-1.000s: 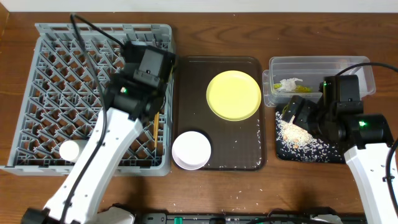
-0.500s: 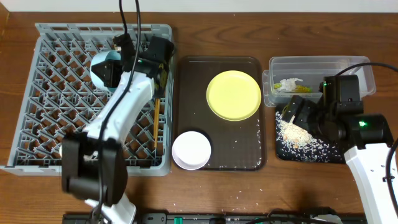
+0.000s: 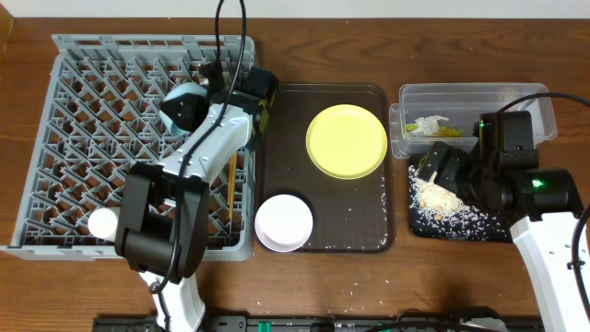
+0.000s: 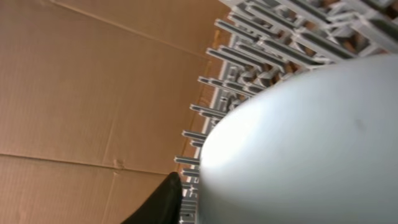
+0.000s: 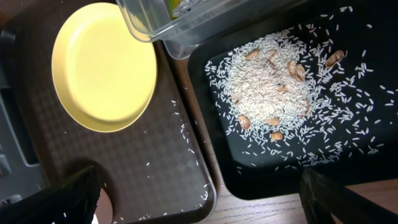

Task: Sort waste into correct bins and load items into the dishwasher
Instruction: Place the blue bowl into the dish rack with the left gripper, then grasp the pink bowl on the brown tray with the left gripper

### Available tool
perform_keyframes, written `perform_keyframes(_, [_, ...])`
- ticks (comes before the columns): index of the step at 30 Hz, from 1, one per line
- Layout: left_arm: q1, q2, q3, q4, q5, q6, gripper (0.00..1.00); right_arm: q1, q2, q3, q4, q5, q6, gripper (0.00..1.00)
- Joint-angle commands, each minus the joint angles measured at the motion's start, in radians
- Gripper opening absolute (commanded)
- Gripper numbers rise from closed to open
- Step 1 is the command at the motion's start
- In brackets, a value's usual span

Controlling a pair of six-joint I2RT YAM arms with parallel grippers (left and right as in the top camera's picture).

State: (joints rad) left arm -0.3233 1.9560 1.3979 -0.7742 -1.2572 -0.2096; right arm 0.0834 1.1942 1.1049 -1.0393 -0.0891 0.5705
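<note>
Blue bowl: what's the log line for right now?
left jaws: gripping blue bowl over rack | right jaws: open over black tray

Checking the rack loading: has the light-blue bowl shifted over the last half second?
Yes. The light-blue bowl has moved right across the dish rack, toward the rack's edge beside the brown tray.

The bench (image 3: pixel 323 277) before me was brown wood. A large grey dish rack (image 3: pixel 37 184) took up its left side, reaching from near the far edge almost to the near edge. Just beside it, mid-bench, lay a dark brown serving tray (image 3: pixel 359 212). Toward the far right corner sat a clear tub (image 3: pixel 516 101), and a black tray (image 3: pixel 461 226) lay just in front of it by the right edge. A few grains of rice (image 3: pixel 355 295) dotted the brown tray along its right edge.
</note>
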Motion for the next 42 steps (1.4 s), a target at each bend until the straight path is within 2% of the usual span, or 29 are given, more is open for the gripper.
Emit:
perform_keyframes(1, [-0.008, 0.010, 0.000, -0.056, 0.072, -0.029, 0.36, -0.005, 0.001, 0.005, -0.002, 0.010, 0.012, 0.99])
perform_keyframes(3, [-0.013, 0.001, 0.000, -0.113, 0.072, -0.076, 0.46, -0.005, 0.001, 0.005, -0.002, 0.010, 0.012, 0.99])
perform_keyframes(4, [-0.020, -0.020, 0.000, -0.188, 0.081, -0.142, 0.51, -0.005, 0.001, 0.005, -0.002, 0.010, 0.012, 0.99])
perform_keyframes(7, [-0.023, -0.070, 0.000, -0.250, 0.205, -0.170, 0.57, -0.005, 0.001, 0.005, -0.002, 0.010, 0.012, 0.99])
perform_keyframes(10, [-0.023, -0.139, 0.000, -0.272, 0.398, -0.171, 0.59, -0.005, 0.001, 0.005, -0.002, 0.010, 0.012, 0.99])
perform_keyframes(18, [-0.038, -0.325, 0.000, -0.347, 0.653, -0.171, 0.59, -0.005, 0.001, 0.005, -0.002, 0.010, 0.012, 0.99])
perform_keyframes(20, [-0.063, -0.378, 0.000, -0.355, 0.780, -0.170, 0.58, -0.005, 0.001, 0.005, -0.002, 0.010, 0.012, 0.99])
perform_keyframes(28, [-0.188, -0.390, -0.019, -0.352, 1.225, -0.170, 0.58, -0.005, 0.001, 0.005, -0.002, 0.010, 0.012, 0.99])
perform_keyframes(34, [-0.316, -0.388, -0.122, -0.323, 1.245, -0.169, 0.58, -0.005, 0.001, 0.005, -0.002, 0.010, 0.012, 0.99])
perform_keyframes(37, [-0.356, -0.388, -0.216, -0.212, 1.203, -0.132, 0.58, -0.005, 0.001, 0.005, -0.002, 0.010, 0.012, 0.99])
perform_keyframes(42, [-0.368, -0.387, -0.381, -0.015, 1.055, -0.043, 0.58, -0.005, 0.001, 0.005, -0.002, 0.010, 0.012, 0.99])
